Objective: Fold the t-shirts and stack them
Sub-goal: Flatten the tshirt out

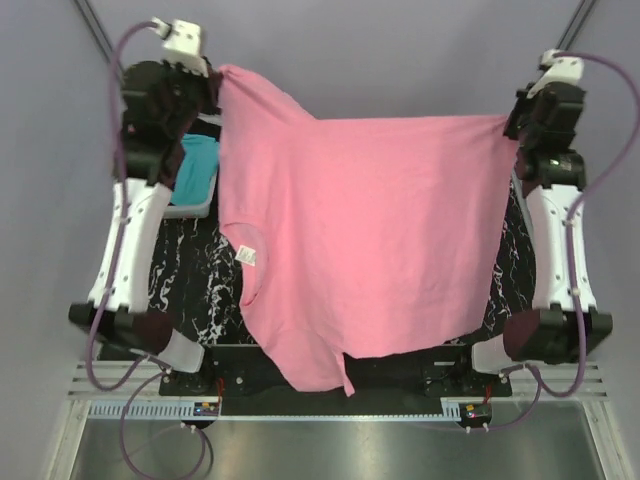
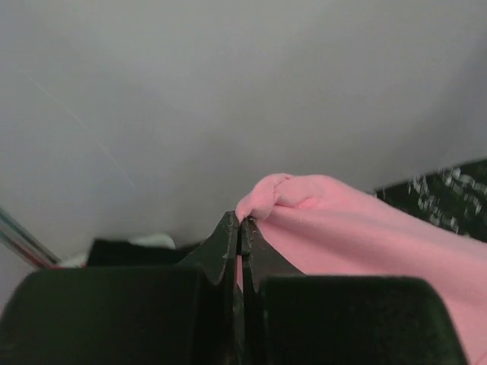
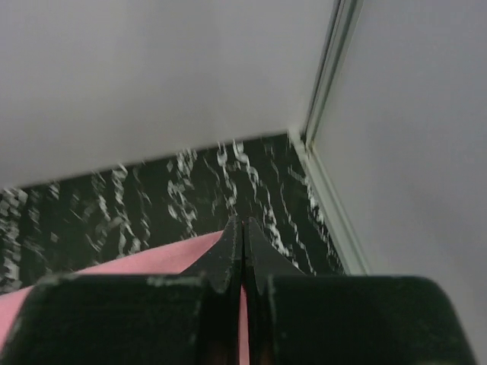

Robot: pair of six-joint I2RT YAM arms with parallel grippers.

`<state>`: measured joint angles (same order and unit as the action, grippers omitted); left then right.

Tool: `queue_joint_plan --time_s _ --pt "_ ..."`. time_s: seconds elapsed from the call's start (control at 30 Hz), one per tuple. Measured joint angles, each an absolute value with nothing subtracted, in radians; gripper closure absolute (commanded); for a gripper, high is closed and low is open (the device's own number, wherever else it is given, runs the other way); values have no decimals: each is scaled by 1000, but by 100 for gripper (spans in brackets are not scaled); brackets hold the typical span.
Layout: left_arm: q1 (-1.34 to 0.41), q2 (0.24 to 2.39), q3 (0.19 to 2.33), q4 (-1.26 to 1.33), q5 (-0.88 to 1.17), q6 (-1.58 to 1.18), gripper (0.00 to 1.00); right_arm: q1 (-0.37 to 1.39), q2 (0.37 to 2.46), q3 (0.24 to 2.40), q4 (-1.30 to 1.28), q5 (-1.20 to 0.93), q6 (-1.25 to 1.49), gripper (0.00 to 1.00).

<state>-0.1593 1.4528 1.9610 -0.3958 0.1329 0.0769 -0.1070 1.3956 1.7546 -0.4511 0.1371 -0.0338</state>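
Note:
A pink t-shirt (image 1: 370,240) hangs spread above the black marbled table (image 1: 195,270), stretched between both raised arms, its small white label (image 1: 249,256) at the left and its lower part drooping toward the near edge. My left gripper (image 1: 213,86) is shut on the shirt's far left corner; the left wrist view shows pink cloth (image 2: 319,220) bunched at the closed fingertips (image 2: 242,222). Over at the far right corner my right gripper (image 1: 513,122) is shut on the cloth, with pink fabric (image 3: 144,262) trailing left from its tips (image 3: 243,222). A turquoise t-shirt (image 1: 196,168) lies in the basket.
A white plastic basket (image 1: 190,207) stands at the far left of the table, partly hidden behind the left arm. Grey walls close the back and sides, with a corner post (image 3: 327,84) near the right gripper. The arm bases (image 1: 340,375) sit at the near edge.

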Motion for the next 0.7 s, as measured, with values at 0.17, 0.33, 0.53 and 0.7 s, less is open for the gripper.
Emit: queue_joint_plan --time_s 0.17,0.33,0.53,0.7 --pt "-159 1702 1776 -335 147 70 100 -108 1625 1518 -317 174 -28 100" --pt "-159 1903 1732 -272 173 70 100 -110 1866 1453 -186 171 -18 100" --pt "-155 2141 1866 -189 192 63 100 -118 2177 1626 -113 163 -19 100" --pt "-140 2280 1998 -152 221 58 100 -127 2320 1806 -100 152 -19 100"
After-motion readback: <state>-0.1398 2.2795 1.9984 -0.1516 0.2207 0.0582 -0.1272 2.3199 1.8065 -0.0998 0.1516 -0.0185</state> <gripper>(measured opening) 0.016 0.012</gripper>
